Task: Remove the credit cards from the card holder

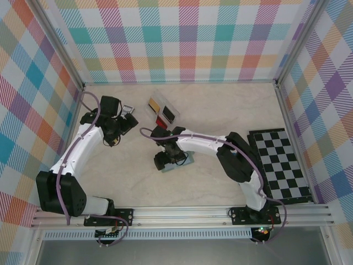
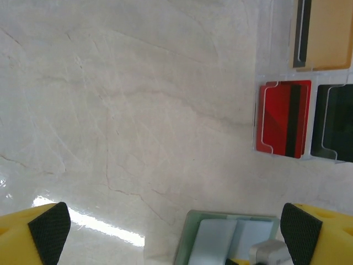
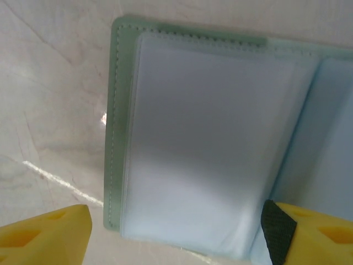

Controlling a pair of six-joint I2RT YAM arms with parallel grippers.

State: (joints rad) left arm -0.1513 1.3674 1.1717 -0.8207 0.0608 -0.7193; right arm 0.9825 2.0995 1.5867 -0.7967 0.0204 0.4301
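Right gripper (image 3: pixel 165 237) over wallet (image 3: pixel 209 138); tray (image 2: pixel 278 74) nearby

Clock read from table centre, top view. Free for passage: bare tabletop (image 1: pixel 127 182) at 6 to 8 o'clock and at 1 to 2 o'clock. Blocked from centre to 5 o'clock by right arm (image 1: pixel 205 144), stretched over the open card holder (image 1: pixel 188 160); at 11 o'clock by clear compartment tray (image 1: pixel 161 109); at 9 to 10 o'clock by left arm (image 1: pixel 80 144); at 3 to 4 o'clock by checkerboard mat (image 1: pixel 281 165).
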